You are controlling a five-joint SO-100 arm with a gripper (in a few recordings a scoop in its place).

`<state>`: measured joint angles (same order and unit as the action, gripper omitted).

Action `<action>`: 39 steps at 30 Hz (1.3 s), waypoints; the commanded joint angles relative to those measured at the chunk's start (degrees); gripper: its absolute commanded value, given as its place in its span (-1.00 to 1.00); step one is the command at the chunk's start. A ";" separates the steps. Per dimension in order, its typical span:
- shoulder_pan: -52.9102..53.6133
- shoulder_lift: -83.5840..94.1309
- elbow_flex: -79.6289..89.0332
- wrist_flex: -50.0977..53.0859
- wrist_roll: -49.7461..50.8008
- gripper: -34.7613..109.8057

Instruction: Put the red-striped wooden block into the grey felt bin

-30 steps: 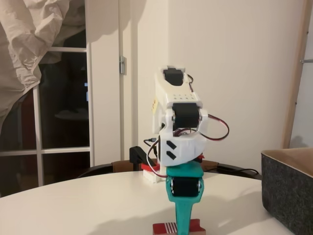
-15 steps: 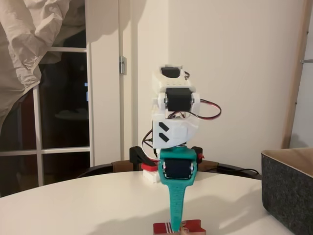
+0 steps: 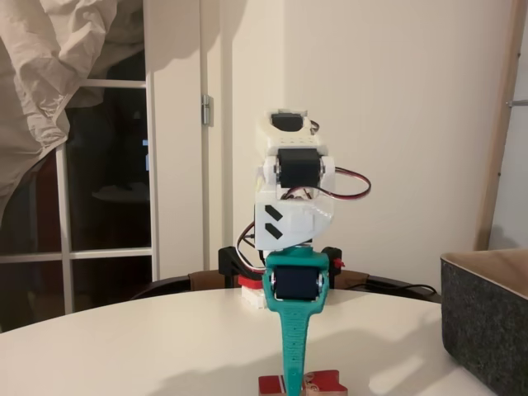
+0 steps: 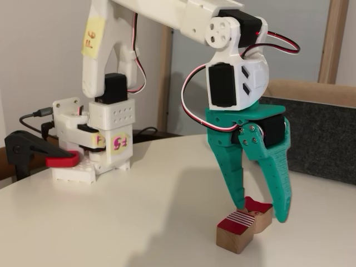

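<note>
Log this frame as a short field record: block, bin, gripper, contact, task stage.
block: red-striped wooden block lying on the white table, between the fingers
bin: grey felt bin stands apart from the block, at the right edge in both fixed views
gripper: green gripper pointing down, jaws open astride the block
contact: cannot tell whether the fingertips touch it
task stage: block not yet lifted

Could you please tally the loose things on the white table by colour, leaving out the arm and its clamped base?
Red: 1, the small red-striped wooden block between the green jaws.
Grey: 1, the large dark grey felt bin.
Total: 2.
</note>
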<state>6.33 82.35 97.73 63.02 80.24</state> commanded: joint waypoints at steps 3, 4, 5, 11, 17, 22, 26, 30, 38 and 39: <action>-0.26 1.93 -0.35 -2.99 -1.58 -0.20; -0.44 1.76 -0.35 -2.99 -1.85 -0.20; -0.53 1.58 -0.35 -2.99 -2.02 -0.20; 0.00 0.62 -0.26 -2.72 -0.53 -0.21; 0.00 0.62 -0.35 1.49 -0.09 -0.20; -0.18 0.79 -0.35 9.32 2.37 -0.18; 0.09 0.62 -0.26 10.55 4.31 -0.18; 0.18 0.09 -0.18 10.46 4.31 -0.15; -0.53 -2.64 -0.44 10.28 3.08 -0.12; -0.62 -2.99 -0.44 10.20 2.90 -0.12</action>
<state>5.54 79.19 97.73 72.33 83.14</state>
